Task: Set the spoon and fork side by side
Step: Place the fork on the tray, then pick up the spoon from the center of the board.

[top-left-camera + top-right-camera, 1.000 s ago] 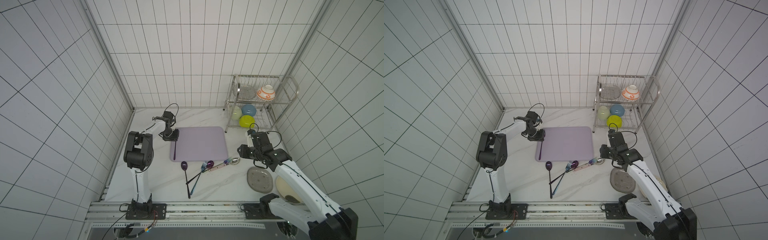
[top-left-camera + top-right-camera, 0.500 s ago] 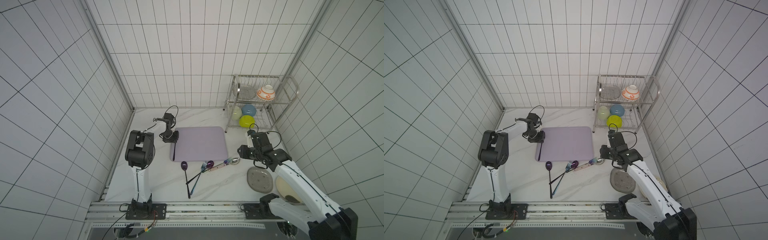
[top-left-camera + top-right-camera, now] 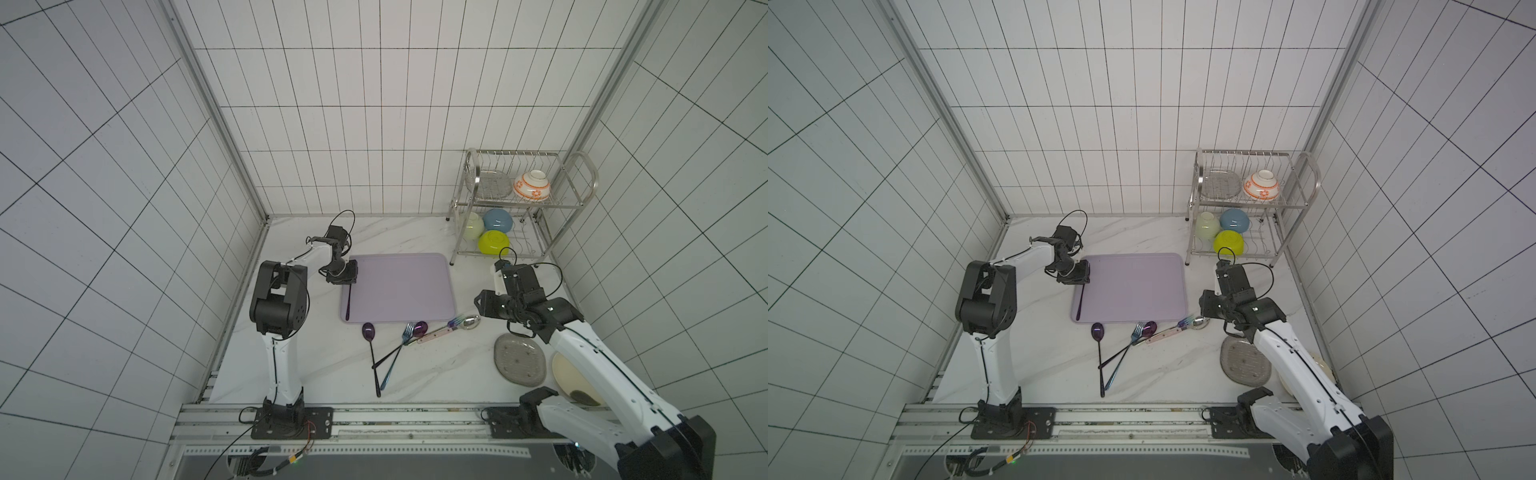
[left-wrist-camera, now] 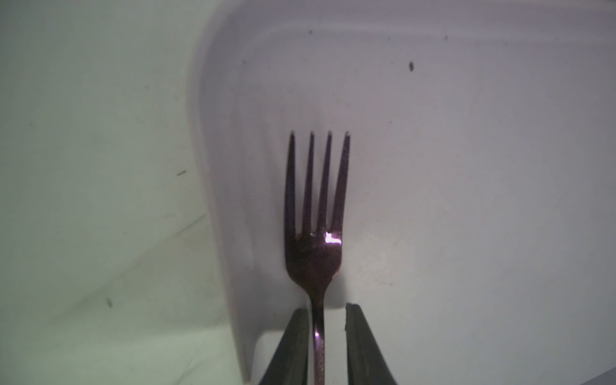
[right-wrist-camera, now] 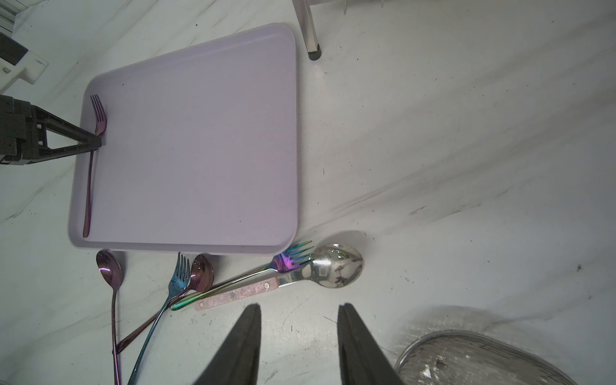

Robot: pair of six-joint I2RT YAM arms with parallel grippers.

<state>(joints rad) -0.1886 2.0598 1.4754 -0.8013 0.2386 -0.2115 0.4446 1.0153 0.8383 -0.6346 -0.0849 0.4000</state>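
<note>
Left pincer (image 4: 322,311) stands loose, jaws slightly apart astride the neck of the fork (image 4: 313,246), which lies flat along the 9 o'clock edge of the tray (image 3: 407,291), tines toward 12. Right pincer (image 5: 298,308) hangs open and empty, with the spoon (image 5: 336,268) just beyond its tips, off the tray's 5 o'clock corner.

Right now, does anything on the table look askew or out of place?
Yes. Below the tray, a purple spoon crosses handles with the blue fork, and the rainbow fork lies against the silver spoon: a tangle, not neat pairs.
</note>
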